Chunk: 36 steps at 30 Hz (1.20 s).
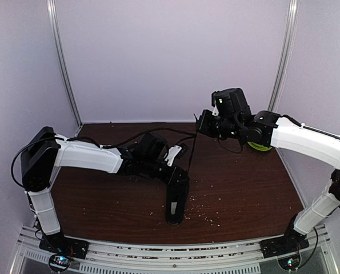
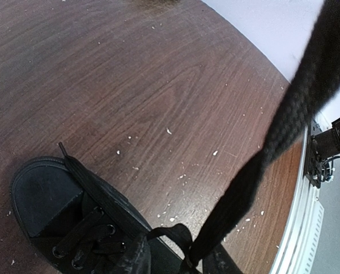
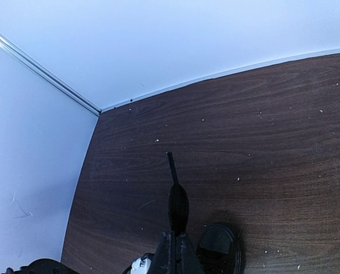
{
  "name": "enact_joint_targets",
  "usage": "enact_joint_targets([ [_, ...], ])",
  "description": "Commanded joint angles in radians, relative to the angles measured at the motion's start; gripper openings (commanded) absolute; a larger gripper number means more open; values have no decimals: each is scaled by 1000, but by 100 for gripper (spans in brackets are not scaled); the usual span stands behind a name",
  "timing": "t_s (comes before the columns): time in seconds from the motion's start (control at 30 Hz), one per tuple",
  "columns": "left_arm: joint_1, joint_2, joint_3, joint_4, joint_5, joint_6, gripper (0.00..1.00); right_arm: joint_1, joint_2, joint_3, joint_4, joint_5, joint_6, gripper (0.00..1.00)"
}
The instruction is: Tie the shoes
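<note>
While the right gripper (image 1: 201, 124) is clenched tight on the end of a lace (image 1: 191, 149), the black shoe (image 1: 177, 202) sits on the dark wooden table (image 1: 244, 188) near its middle, between the two arms, with one end toward the near edge. From the top view that lace runs as a thin straight line from the shoe's far end up to the raised right gripper. The right wrist view shows the two fingers pressed together with the lace tip sticking out past them. The left gripper (image 1: 174, 155) hangs low, just over the far end of the shoe. It does not grip anything yet, since its fingers are still partly open and closing. Seen from the left wrist, the pulled lace crosses the view close to the lens, rising from the shoe at the bottom edge. The other lace (image 2: 84, 174) lies slack across the toe, its tip resting on the wood. Pale crumbs (image 1: 204, 216) are scattered on the table beside the shoe. A green bowl (image 1: 260, 146) shows partly behind the right arm.
</note>
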Motion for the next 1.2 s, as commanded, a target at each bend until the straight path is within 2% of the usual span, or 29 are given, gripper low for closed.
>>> enact_joint_targets([
  [0.0,-11,16,31,19,1,12,26,-6,11,12,20,-4,10,0],
  [0.1,-11,16,30,23,2,9,13,-7,13,12,21,-5,10,0],
  [0.23,-11,2,10,43,-4,4,1,-11,19,10,21,-5,9,0],
  [0.47,-9,-48,-53,102,-18,-16,0,-24,83,34,9,-49,-10,0],
  [0.97,24,-129,-132,155,-2,-52,0,-29,454,303,-114,-232,-113,1],
  [1.0,26,-129,-133,155,-2,-56,0,-29,471,315,-115,-242,-119,9],
  [1.1,32,-131,-138,162,-2,-67,0,-35,489,329,-110,-254,-130,44],
  [1.17,35,-134,-144,174,-5,-74,0,-45,479,330,-108,-252,-147,62],
])
